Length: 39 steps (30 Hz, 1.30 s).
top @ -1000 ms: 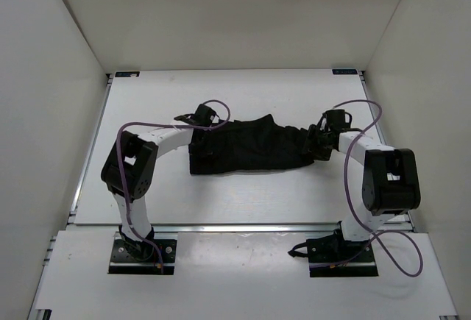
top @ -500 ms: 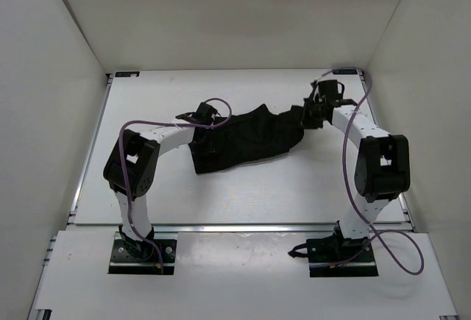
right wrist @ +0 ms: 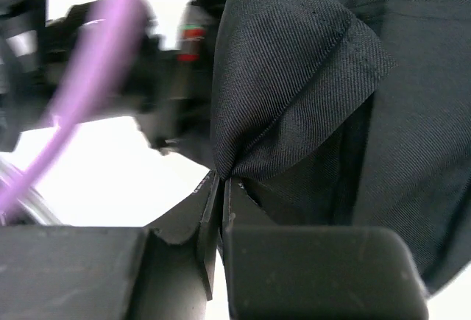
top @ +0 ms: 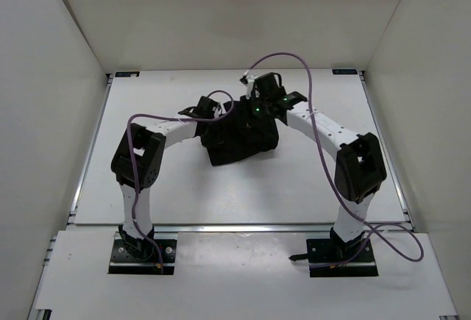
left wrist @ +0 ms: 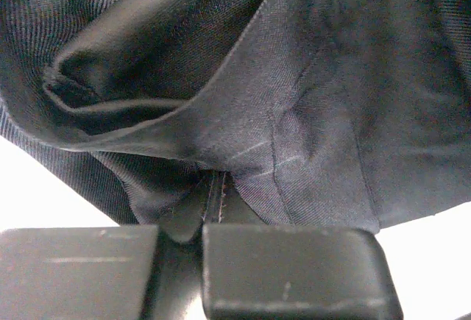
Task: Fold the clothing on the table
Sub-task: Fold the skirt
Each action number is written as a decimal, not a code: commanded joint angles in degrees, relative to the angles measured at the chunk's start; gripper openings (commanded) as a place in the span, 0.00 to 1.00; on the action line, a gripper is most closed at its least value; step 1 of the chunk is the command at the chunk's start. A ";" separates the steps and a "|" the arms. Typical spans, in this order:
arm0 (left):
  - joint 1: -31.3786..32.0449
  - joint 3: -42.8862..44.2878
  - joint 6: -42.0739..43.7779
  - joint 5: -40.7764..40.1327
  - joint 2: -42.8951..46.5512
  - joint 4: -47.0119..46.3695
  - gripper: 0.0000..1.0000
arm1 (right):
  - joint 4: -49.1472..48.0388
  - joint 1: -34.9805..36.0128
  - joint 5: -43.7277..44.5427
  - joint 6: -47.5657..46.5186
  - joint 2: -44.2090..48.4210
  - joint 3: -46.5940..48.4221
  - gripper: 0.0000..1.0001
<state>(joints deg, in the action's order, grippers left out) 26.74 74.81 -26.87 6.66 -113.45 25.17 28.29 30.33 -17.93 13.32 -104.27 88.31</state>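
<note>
The black clothing (top: 241, 142) lies bunched in a doubled-over heap at the middle of the white table (top: 294, 187). My left gripper (top: 212, 116) sits at the heap's upper left edge. In the left wrist view it (left wrist: 214, 196) is shut on a pinch of the clothing (left wrist: 294, 99), with folds of fabric hanging in front. My right gripper (top: 259, 111) hovers over the heap's top right, close to the left one. In the right wrist view it (right wrist: 223, 182) is shut on a bunched corner of the clothing (right wrist: 294, 77).
White enclosure walls (top: 59, 77) stand on three sides of the table. An aluminium rail (top: 243, 226) runs along the near edge, with both arm bases below it. Purple cables (top: 294, 62) loop above the arms. The left arm's wrist (right wrist: 110, 77) shows just left of the right gripper.
My right gripper shut on the clothing's right end and carried it left across the table, over the rest of the garment. The spread-out shape has become a compact heap. The left gripper kept its hold.
</note>
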 commanded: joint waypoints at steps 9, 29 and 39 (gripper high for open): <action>-2.13 -6.68 -5.46 17.06 -3.89 -9.08 0.00 | 3.08 6.93 -2.46 3.02 -11.57 13.99 0.00; -6.00 -18.38 -12.32 30.08 -1.77 -21.30 0.00 | -3.94 8.25 -10.80 8.48 -16.40 8.80 0.00; -8.10 -21.37 -13.47 32.10 -3.71 -24.55 0.00 | -10.46 11.77 -14.85 12.61 -13.59 2.22 0.00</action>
<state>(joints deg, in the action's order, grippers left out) 18.37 55.11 -42.48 42.65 -113.84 -3.33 21.54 38.81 -29.12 24.08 -119.57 92.12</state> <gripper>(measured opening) 0.016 0.010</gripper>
